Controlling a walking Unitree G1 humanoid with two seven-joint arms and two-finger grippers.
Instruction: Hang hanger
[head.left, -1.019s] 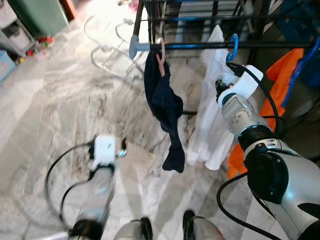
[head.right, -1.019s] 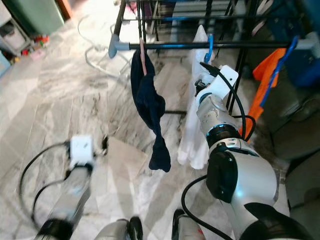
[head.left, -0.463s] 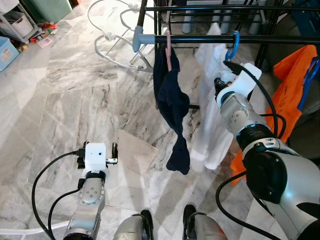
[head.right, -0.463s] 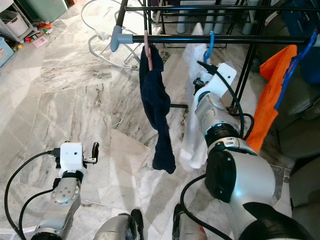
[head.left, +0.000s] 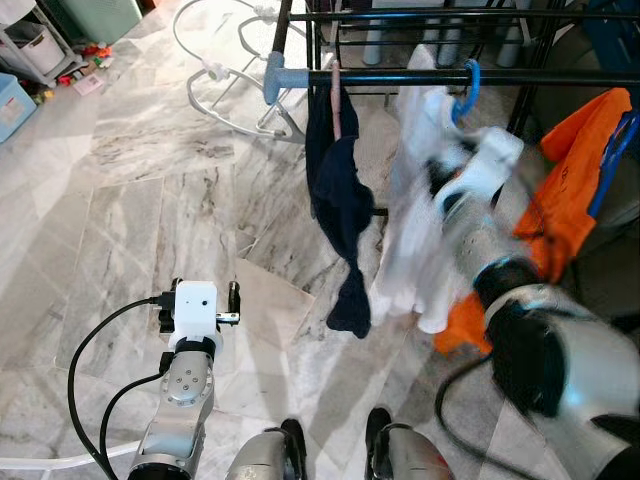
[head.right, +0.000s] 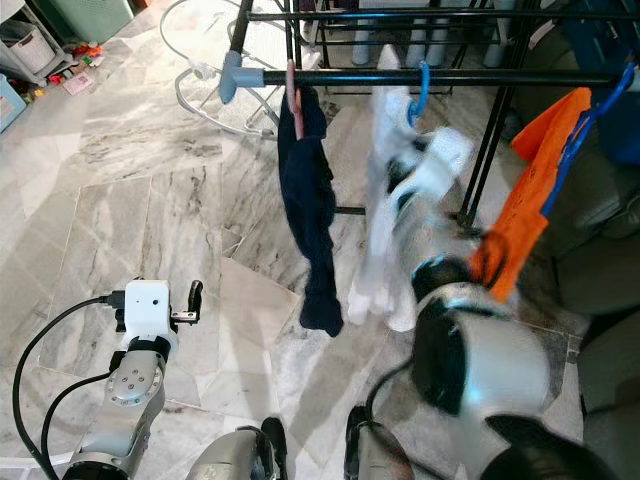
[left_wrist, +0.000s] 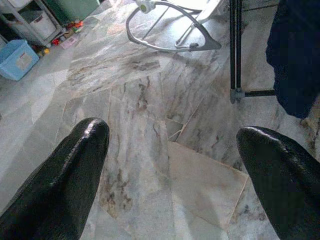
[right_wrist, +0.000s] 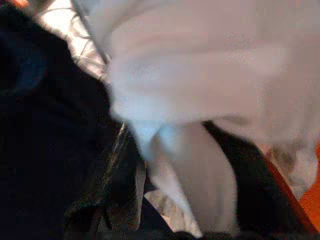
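Three garments on black metal rail (head.left: 420, 76) — limp navy cloth (head.left: 340, 215) on pink hanger (head.left: 337, 100), white shirt (head.left: 415, 250) on blue hanger (head.left: 466, 88) hooked over rail, orange cloth (head.left: 560, 200) | right gripper (right_wrist: 190, 175): blurred against white fabric, fingers — cannot tell | left gripper (left_wrist: 172, 165): glossy black fingers spread wide, well above veined grey marble floor (head.left: 130, 200)

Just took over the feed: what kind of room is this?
Likely a home laundry or drying area: clothes on hangers on a black rack rail, a marble-tile floor, and storage bins at the edge.
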